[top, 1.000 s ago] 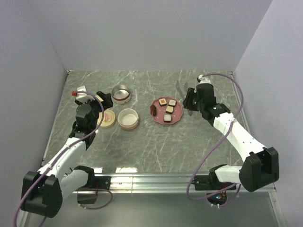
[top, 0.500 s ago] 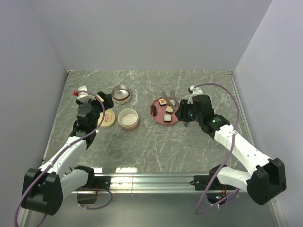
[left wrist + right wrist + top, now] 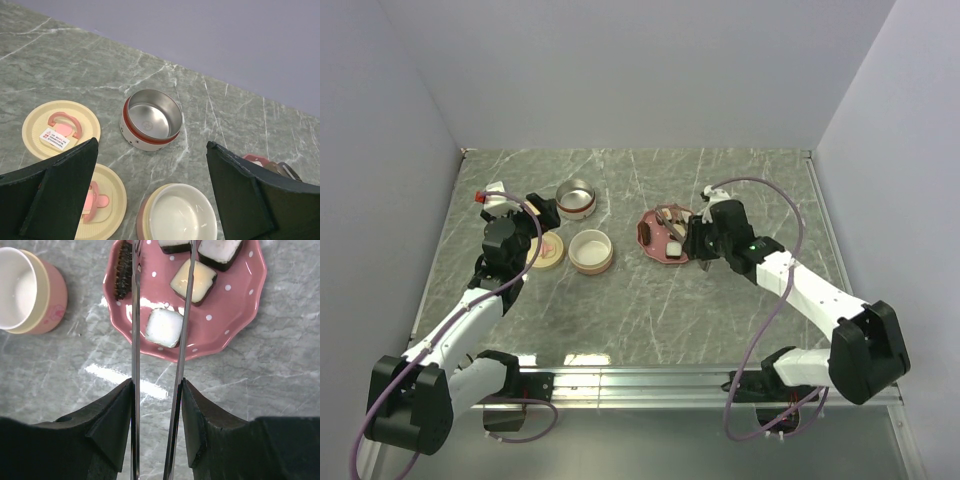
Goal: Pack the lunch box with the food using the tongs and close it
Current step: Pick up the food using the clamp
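My right gripper (image 3: 157, 385) is shut on the grey metal tongs (image 3: 135, 315), pressing their two arms from outside. The tong arms reach out over the pink dotted plate (image 3: 235, 305) with a gap between them. A white food block (image 3: 164, 327) lies between the arms near the plate's near rim. A cream-topped block (image 3: 192, 281) and a dark brown oblong (image 3: 125, 270) lie further on. The lunch box stands apart in pieces: a pink bowl (image 3: 590, 250), a steel tier (image 3: 575, 197) and a cream lid (image 3: 548, 250). My left gripper (image 3: 152, 144) hangs open above them, holding nothing.
A second cream lid (image 3: 60, 129) with a pink handle lies left of the steel tier (image 3: 152, 119). The pink bowl (image 3: 180, 212) is white inside and holds nothing. Side walls stand at the left and right table edges.
My right arm has swung left and down with the tongs, bringing their arms from right of the plate to over the food. The left arm has not moved.
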Robot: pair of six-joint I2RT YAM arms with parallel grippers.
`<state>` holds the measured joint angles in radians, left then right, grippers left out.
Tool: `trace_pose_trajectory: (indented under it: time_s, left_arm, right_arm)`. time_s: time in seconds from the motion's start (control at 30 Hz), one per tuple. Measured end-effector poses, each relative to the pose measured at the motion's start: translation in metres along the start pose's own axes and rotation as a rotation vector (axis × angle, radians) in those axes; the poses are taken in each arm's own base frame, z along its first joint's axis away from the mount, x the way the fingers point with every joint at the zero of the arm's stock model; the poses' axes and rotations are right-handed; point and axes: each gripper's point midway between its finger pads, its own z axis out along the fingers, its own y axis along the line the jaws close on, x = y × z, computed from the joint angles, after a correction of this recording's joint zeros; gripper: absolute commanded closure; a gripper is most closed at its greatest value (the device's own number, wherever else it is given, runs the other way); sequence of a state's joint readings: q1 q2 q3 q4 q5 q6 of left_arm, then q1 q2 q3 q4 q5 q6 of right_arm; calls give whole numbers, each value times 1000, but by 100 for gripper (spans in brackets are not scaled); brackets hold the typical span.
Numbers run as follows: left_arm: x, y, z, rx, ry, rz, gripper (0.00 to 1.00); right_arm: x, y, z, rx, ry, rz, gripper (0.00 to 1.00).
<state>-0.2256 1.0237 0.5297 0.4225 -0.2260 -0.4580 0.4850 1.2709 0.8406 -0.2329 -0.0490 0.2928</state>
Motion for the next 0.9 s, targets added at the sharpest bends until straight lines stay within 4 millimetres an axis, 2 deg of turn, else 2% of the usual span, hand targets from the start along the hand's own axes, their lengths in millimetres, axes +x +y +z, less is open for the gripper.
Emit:
trace_pose_trajectory:
  time_s: [0.3,0.53,0.9]
  left_arm:
    - [0,0,0,2,1,0,4]
    - [0,0,0,2,1,0,4]
    - [-1,-2,0,10,-2,-1,4]
  right_arm:
    - [-12,5,11,4,5,-24,51]
    - [-10,7,20,24,32,-48,51]
    - [-13,4,19,69,30,-65,51]
